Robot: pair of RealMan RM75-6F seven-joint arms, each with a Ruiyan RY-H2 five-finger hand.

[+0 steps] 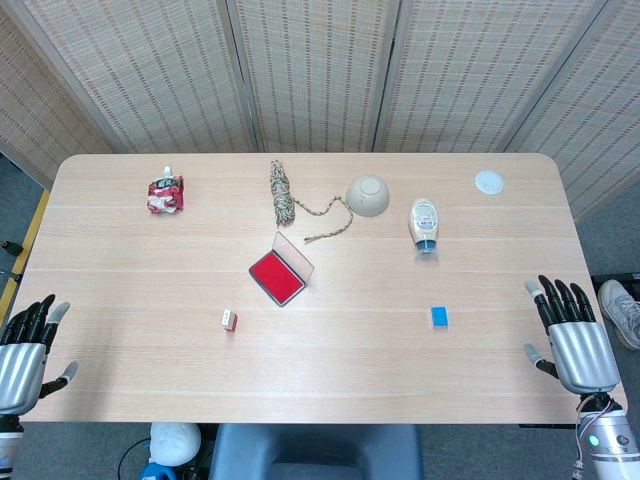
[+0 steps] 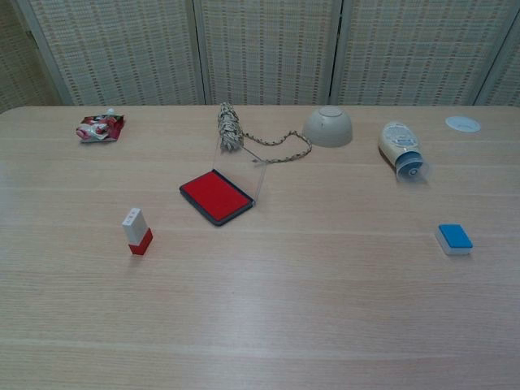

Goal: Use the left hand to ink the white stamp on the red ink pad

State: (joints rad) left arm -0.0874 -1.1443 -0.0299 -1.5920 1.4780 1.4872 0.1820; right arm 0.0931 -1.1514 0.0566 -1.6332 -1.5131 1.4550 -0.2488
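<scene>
Nothing done: stamp [image 2: 136, 231] stood untouched near-left of open pad [image 2: 215, 196]; left robot hand [image 1: 24, 350] and right robot hand [image 1: 571, 338] were open, empty.

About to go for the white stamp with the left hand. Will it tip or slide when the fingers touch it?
The white stamp stands upright on a narrow red base, taller than wide, so a sideways nudge will probably tip it. It looks small and light, so it may skid on the smooth table. The left hand is open at the table's edge; closing from both sides at once seems safest.
</scene>
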